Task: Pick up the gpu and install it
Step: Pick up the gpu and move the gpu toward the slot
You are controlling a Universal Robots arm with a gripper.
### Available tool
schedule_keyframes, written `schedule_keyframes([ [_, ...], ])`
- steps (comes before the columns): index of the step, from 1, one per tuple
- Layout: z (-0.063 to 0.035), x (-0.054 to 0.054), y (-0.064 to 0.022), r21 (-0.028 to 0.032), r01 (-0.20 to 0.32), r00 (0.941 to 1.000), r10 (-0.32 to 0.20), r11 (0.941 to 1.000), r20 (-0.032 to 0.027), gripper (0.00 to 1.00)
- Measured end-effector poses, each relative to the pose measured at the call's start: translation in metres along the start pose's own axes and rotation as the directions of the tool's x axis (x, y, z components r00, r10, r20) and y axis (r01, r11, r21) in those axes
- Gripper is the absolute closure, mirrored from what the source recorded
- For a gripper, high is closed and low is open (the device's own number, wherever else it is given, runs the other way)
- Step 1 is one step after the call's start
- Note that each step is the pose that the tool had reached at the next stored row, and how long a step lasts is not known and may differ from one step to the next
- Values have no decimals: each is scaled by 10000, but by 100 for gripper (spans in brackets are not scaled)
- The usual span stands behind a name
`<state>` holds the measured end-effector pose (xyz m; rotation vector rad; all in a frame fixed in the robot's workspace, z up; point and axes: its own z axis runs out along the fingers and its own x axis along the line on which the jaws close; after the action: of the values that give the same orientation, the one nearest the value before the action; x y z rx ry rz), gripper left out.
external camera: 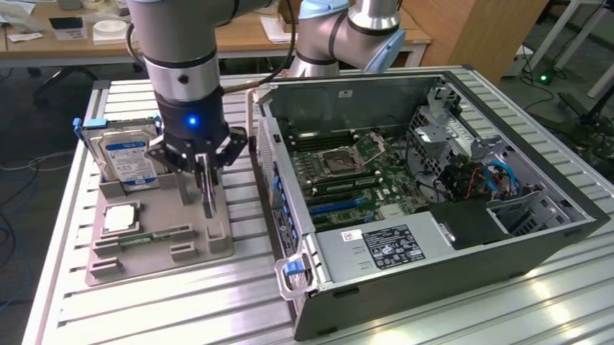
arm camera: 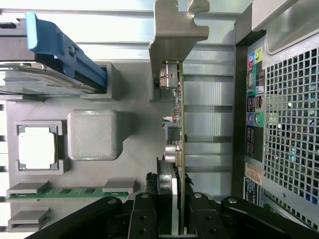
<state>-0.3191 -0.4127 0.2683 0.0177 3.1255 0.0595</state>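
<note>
Exterior view, tabletop [external camera: 144, 309]: carries a grey holder tray toward the exterior view's left and an open computer case toward the exterior view's right, just beside each other.
Computer case [external camera: 403, 287]: lies on its side with the cover off, motherboard [external camera: 355, 172] facing up, rear port panel turned toward the tray.
Holder tray [external camera: 163, 215]: keeps a blue-labelled hard drive [external camera: 129, 162] on edge at one end and has an empty slot on the side nearest the case.
Gpu [arm camera: 180, 114]: is held long edge down above the tray, outside the case; lifted clear of its slot.
Long axis: runs parallel to the case's rear panel, with the pale bracket [arm camera: 174, 30] at the end away from the pincer.
Pincer [arm camera: 172, 199]: reaches straight down over the tray and is closed on the gpu, one finger against each face, on the part away from the bracket.
Direction from pincer: directly between the fingers, no offset; case opening sits to the exterior view's right of the grip.
Task state, as a judgement: grasp made, install not yet done.
</note>
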Motion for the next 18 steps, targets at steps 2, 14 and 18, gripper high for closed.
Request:
schedule_keyframes([
  [2,-13,0,1,-1,0,10000,0,10000,0,72],
  [14,-79,-1,3,-3,0,10000,0,10000,1,72],
  [18,-97,-1,4,-3,0,10000,0,10000,-1,72],
])
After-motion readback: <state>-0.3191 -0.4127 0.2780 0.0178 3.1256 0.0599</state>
